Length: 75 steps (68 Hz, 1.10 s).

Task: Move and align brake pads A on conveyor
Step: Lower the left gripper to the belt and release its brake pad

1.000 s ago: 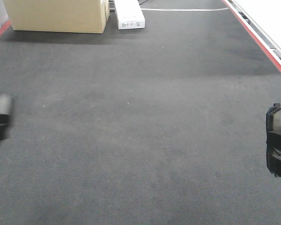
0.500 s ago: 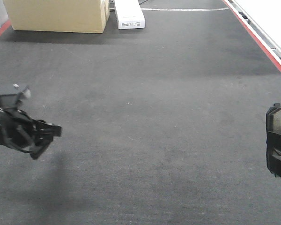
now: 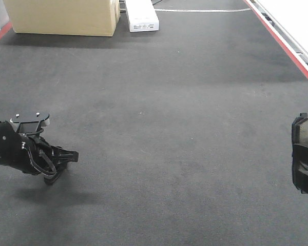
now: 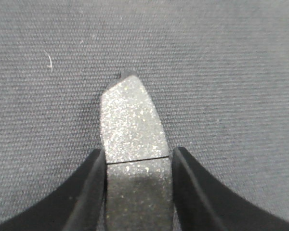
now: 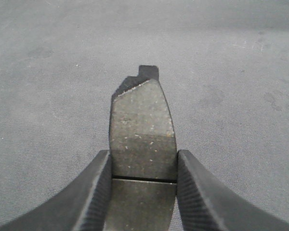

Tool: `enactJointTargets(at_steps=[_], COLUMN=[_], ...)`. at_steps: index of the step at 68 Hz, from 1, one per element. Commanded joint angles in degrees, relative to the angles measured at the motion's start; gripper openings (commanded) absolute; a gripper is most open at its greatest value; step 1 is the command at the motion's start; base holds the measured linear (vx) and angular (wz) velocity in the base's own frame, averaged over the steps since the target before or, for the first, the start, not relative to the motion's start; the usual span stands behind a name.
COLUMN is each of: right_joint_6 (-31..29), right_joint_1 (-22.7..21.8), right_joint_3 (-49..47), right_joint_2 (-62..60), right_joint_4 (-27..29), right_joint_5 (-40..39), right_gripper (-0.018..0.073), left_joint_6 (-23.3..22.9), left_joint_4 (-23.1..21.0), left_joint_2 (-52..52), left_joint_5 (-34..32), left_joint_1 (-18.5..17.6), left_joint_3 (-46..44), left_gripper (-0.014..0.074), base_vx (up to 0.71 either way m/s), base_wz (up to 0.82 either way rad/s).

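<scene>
As the conveyor is where the aligning must happen, both arms hover over it, loaded. The cardboard box at its far end shows nothing of its contents. The left end effector, low near the left side, is clamped on the left brake pad at its groove, probably to lay it flat. The right end effector, at the right edge, clamps the right brake pad likewise.

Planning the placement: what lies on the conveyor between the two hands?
Nothing; the front-facing view shows only bare conveyor between the left hand and the right hand.
</scene>
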Motion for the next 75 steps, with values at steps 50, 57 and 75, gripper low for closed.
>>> enactJointTargets(at_steps=[50, 57, 75], right_joint_6=[-0.1, -0.1, -0.1], right_joint_1=[-0.2, -0.2, -0.2], right_joint_3=[-1.8, -1.8, -1.8], right_joint_2=[-0.3, -0.3, -0.3], right_joint_4=[-0.3, -0.3, -0.3], right_joint_5=[-5.0, -5.0, -5.0], right_gripper=[0.0095, 0.0095, 0.0095], left_joint_6=[-0.5, -0.2, -0.1], left_joint_4=[-1.0, -1.0, -0.6], left_joint_2=[-17.6, -26.2, -45.8], left_joint_5=[-2.1, -3.2, -2.9], left_joint_1=[-0.2, -0.2, -0.2], left_joint_3=[-1.1, 2.2, 11.7], left_gripper=[0.0440, 0.0391, 0.0152], base_vx=[0.00, 0.00, 0.00], base_wz=[0.00, 0.00, 0.00])
